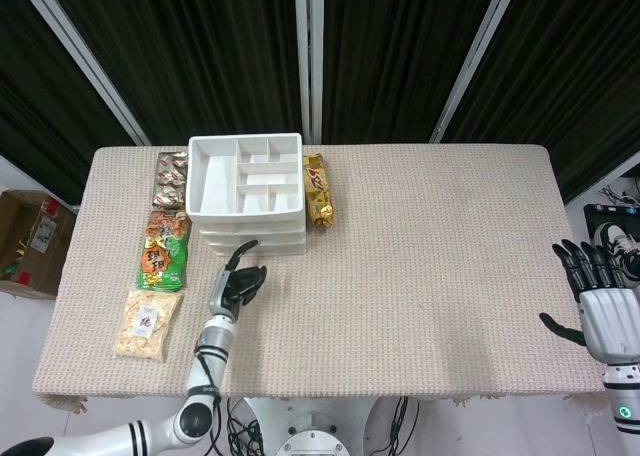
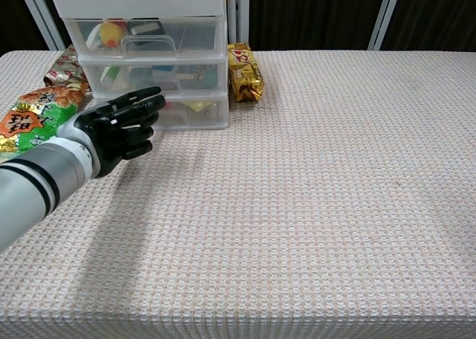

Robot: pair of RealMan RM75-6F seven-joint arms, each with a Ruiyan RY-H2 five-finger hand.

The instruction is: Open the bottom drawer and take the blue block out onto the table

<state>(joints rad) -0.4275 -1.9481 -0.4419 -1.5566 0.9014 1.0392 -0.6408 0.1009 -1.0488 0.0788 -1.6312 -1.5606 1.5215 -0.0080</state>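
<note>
Gold snack pack (image 1: 318,190) right of drawers; three snack bags (image 1: 163,250) left; cardboard box (image 1: 27,241) on floor.

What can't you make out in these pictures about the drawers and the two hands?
- Blue block: not identifiable; the bottom drawer front is frosted and partly covered by the left hand in the chest view.
- Drawer fronts: foreshortened in the head view, which looks down on the top tray.
- Right hand: absent from the chest view, at the head view's edge.

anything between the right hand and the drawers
Only bare tablecloth between the right hand and the drawers, plus the gold snack pack beside them; head view.
</note>
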